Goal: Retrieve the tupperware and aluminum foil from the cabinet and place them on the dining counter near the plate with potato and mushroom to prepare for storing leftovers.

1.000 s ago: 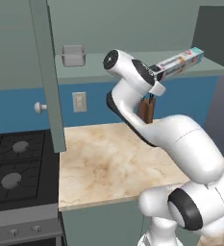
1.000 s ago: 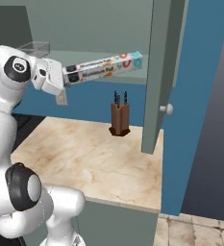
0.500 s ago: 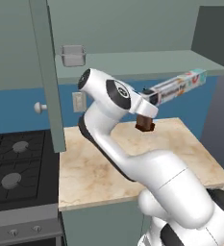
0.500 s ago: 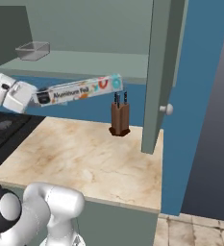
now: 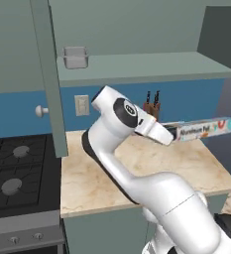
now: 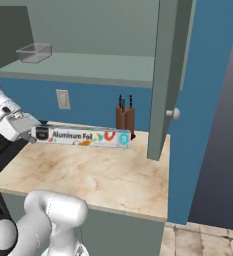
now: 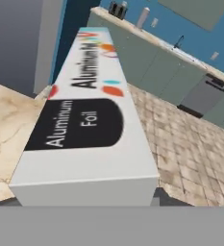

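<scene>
My gripper [image 5: 172,134] is shut on one end of the aluminum foil carton [image 5: 204,128], a long white box with a dark label. It holds the carton [image 6: 83,136] level in the air above the small marbled worktop [image 6: 98,175]. In the hand view the carton [image 7: 87,125] stretches away from the camera and hides the fingertips. The tupperware [image 5: 75,57] sits on the pale green shelf [image 5: 146,65] of the open cabinet, at its left end; from the other side the tub [image 6: 34,52] is at the shelf's far left. One cabinet door [image 6: 165,75] stands open at the right.
A brown knife block [image 6: 124,118] stands at the back of the worktop just behind the carton. The other cabinet door [image 5: 48,74] hangs open over the stove [image 5: 15,173]. A white wall outlet [image 6: 63,99] sits on the blue backsplash. Tiled floor and distant base cupboards [image 7: 147,60] lie beyond.
The arm has swung the carton out of the cabinet and down, away from the shelf, so it now hangs lower, in front of the knife block. The tub has stayed on the shelf.
</scene>
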